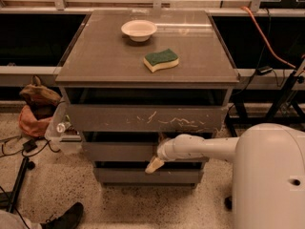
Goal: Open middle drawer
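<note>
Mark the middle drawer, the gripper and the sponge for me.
middle drawer (119,151): camera view, bare left part of its flat front.
gripper (158,155): camera view, its tip end, at the middle drawer's front near the centre.
sponge (161,60): camera view, green top face.

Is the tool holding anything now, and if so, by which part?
It cannot be told. The tool is at the front of the middle drawer, near its lower edge, but whether it grips the drawer is not visible.

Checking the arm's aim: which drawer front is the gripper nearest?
The middle drawer, the plain front: the gripper is at its lower edge, below the scratched top front, above the bottom front.
</note>
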